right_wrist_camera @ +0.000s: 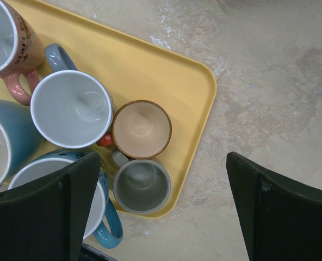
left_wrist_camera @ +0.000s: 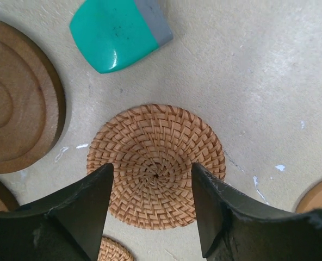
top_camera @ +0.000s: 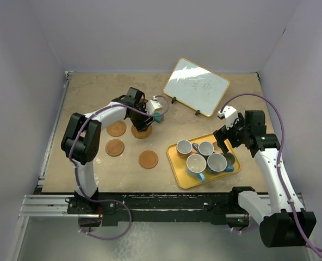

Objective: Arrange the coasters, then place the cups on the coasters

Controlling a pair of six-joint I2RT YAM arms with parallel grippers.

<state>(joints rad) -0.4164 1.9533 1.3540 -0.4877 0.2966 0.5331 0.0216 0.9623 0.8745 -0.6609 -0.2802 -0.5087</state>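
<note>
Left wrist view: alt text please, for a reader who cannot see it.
The left gripper, jaws open, hovers over a woven coaster lying flat on the table. A teal block lies beyond it, and a ringed wooden coaster sits at the left edge.

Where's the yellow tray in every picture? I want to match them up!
Top external: the yellow tray sits right of the middle, a bit below it.
Left wrist: not in it.
Right wrist: the tray fills the upper left, with one rounded corner pointing right.
Shared landmark: the pinkish cup on the tray shows in both the top and the right wrist views.
</note>
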